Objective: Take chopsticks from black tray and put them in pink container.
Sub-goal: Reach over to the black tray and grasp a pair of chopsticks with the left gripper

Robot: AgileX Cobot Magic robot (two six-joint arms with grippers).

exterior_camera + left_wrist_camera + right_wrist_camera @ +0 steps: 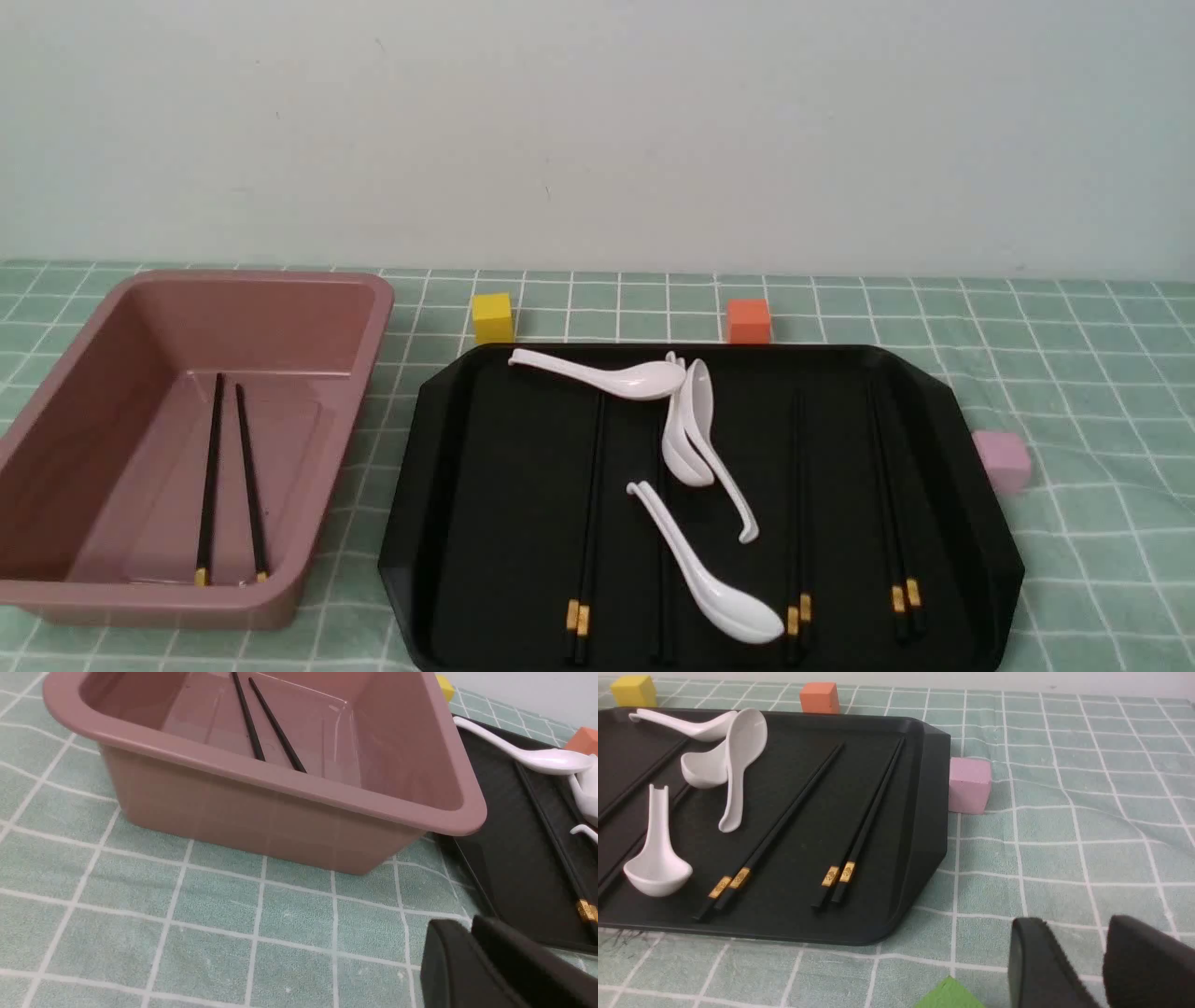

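Note:
The black tray (495, 467) lies in the middle of the cloth. Chopstick pairs rest lengthwise on it: one left of centre (585, 523), one right of centre (798, 504), one near the right rim (894, 504). The pink container (93, 373) stands left of the tray, and two chopsticks (213, 467) lie on its floor. Neither gripper shows in the front view. My left gripper (469, 924) is shut and empty, low over the cloth near the container's corner (280, 812). My right gripper (1078, 926) is open and empty, over cloth off the tray's right corner (924, 812).
White soup spoons (607, 371) (691, 429) (709, 579) lie among the chopsticks on the tray. A yellow cube (492, 317) and an orange cube (749, 320) sit behind the tray. A small pink cube (1002, 460) sits at its right. A green shape (950, 996) lies by the right gripper.

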